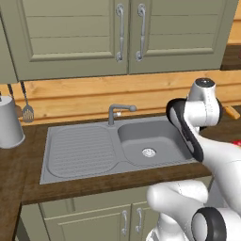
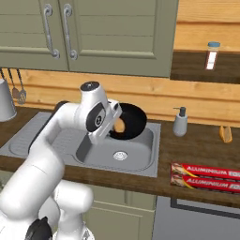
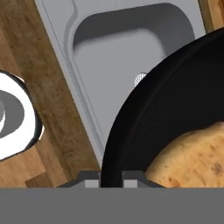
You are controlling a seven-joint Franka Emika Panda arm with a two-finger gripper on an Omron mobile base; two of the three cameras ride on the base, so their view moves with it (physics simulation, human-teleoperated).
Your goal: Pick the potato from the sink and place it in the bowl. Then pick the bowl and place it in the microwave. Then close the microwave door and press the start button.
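Observation:
My gripper (image 3: 110, 178) is shut on the rim of the glossy black bowl (image 3: 144, 131), with one fingertip on each side of the rim. The bowl (image 2: 133, 121) hangs tilted in the air above the grey sink (image 2: 143, 157). The orange-tan potato (image 3: 197, 159) lies inside the bowl (image 1: 178, 117), and in the right base view the potato (image 2: 119, 125) shows against the bowl's dark inside. Below, the sink basin (image 1: 136, 134) holds only its round steel drain (image 1: 148, 152). The microwave is out of view.
The grey faucet (image 1: 117, 112) stands behind the sink and the ribbed drainboard (image 1: 82, 150) lies to its left. A white canister (image 1: 9, 123) and a hanging spatula (image 1: 27, 112) are far left. A soap dispenser (image 2: 180, 122) and foil boxes (image 2: 206, 176) sit on the right counter. Cabinet doors (image 1: 75, 33) hang overhead.

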